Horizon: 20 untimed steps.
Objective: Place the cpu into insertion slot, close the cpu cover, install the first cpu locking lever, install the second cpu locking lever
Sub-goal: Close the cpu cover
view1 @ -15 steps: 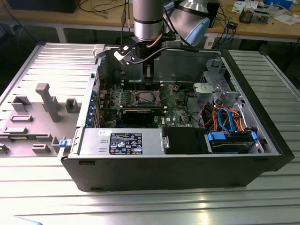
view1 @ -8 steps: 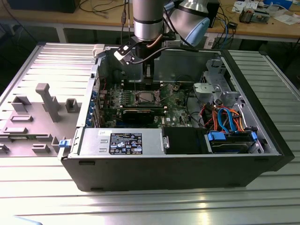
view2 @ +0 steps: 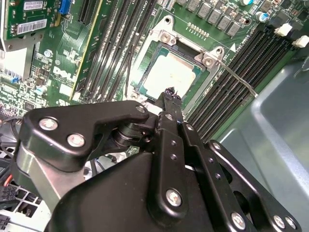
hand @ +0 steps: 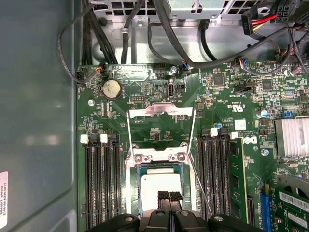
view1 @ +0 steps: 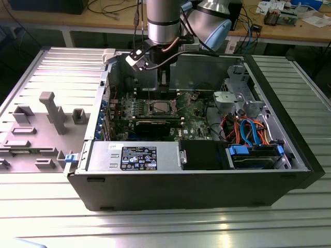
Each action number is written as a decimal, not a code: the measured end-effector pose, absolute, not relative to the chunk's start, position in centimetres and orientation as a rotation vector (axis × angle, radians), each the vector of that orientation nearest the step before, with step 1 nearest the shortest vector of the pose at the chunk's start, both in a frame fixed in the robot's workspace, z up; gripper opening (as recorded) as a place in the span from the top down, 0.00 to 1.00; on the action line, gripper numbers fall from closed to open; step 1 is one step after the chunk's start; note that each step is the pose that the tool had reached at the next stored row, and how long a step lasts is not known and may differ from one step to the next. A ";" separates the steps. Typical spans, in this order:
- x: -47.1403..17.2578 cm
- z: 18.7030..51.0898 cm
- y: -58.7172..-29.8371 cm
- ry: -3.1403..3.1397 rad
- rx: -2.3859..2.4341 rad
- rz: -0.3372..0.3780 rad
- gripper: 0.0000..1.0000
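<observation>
My hand (view2: 170, 94) is matt black metal, dotted with bright silver screw heads. The small flat square cpu (view2: 171, 72) has a pale silver-grey top. The broad motherboard (hand: 159, 128) is deep green, speckled with tiny silver solder points and white lettering. The thin square metal cpu cover (hand: 161, 110) is shiny silver. The long narrow memory slots (hand: 104, 183) are black with white end clips. The round coin battery (hand: 111, 89) is dull silver, and the finned heat sink (hand: 292, 136) is pale grey in fine stripes. The sheet-metal case wall (hand: 38, 121) is grey-blue. In the exterior view I see orange, blue and red cables (view1: 248, 129) and a ribbed metal worktop (view1: 155, 230) striped silver-grey.
</observation>
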State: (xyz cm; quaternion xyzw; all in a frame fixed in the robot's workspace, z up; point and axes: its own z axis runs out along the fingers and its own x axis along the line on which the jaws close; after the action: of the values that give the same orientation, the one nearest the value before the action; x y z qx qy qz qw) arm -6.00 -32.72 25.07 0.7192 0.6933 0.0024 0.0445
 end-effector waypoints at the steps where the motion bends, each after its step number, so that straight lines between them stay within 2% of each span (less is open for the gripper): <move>1: -6.0 25.2 -32.7 2.119 2.198 0.007 0.89; 20: -6.0 26.6 -32.7 2.119 2.198 0.006 0.89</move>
State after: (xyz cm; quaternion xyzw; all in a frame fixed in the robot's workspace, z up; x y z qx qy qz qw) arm -6.00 -32.72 26.62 0.7192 0.6934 0.0021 0.0441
